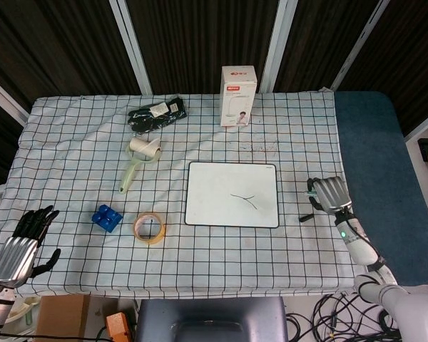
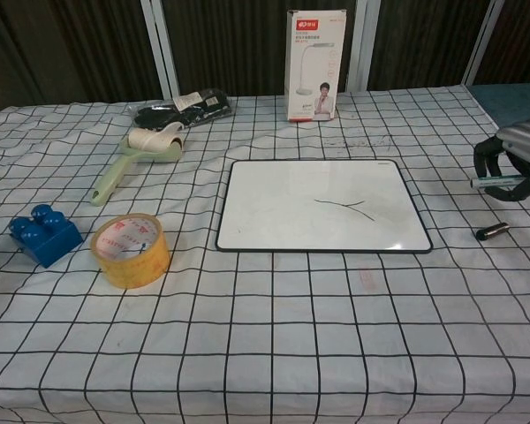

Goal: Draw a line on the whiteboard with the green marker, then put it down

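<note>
Green marker (image 2: 499,182) pinched in right hand (image 1: 329,194), held level above surface (image 1: 78,149), right of whiteboard (image 1: 232,194) bearing 2 crossing strokes. Dark cap (image 2: 493,232) lies just below. Left hand (image 1: 18,244) spread, off front-left corner.

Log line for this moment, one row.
phase: putting down | right hand: holds green marker | whiteboard: line drawn | left hand: idle, open
</note>
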You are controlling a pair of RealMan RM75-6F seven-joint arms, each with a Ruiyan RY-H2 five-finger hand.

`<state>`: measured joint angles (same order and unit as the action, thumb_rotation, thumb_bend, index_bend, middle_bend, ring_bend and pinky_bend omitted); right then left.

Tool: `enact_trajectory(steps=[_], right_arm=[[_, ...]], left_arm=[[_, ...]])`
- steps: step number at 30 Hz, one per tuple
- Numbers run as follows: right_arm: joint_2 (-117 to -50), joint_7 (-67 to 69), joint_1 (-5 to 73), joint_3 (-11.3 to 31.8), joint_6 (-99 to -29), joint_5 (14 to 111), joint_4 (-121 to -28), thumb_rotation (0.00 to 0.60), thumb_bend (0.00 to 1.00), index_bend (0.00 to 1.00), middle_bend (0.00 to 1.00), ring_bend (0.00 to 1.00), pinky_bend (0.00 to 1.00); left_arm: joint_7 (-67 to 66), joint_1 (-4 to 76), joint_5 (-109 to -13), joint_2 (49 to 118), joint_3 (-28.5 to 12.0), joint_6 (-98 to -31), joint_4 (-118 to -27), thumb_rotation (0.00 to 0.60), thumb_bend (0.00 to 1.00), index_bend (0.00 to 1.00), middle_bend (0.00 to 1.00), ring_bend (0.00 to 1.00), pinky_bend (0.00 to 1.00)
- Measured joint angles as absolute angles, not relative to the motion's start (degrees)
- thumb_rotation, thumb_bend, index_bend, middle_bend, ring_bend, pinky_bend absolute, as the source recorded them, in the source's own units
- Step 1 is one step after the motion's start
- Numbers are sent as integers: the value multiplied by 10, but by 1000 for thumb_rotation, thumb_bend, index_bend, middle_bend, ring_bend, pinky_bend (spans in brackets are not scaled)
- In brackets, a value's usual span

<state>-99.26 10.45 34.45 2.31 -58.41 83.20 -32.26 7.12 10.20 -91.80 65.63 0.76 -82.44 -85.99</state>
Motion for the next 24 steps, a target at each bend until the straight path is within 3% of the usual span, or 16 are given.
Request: enact_trajectory(steps=[9,13,17,24], right_arm=[[-988,146,336,19,-575,839,-319,600,376,199,312,248,477],[-970,158,326,26,-605,839,-347,600,336,24,207,167,386],[-939,161,312,35,-646,837,-408,600,322,0,121,83,277],[-840,80,242,39,-735,814,-630,600,321,12,68,16,121]], left_arm=[[77,101,-916,655,6,-828,-859,600,400,0,0,0,0],[77,98,-917,654,6,-832,-860,600,400,0,0,0,0],[75,95,-918,653,5,-839,-861,600,401,0,0,0,0],[74,90,-919,653,3,-851,-860,600,401,0,0,0,0]])
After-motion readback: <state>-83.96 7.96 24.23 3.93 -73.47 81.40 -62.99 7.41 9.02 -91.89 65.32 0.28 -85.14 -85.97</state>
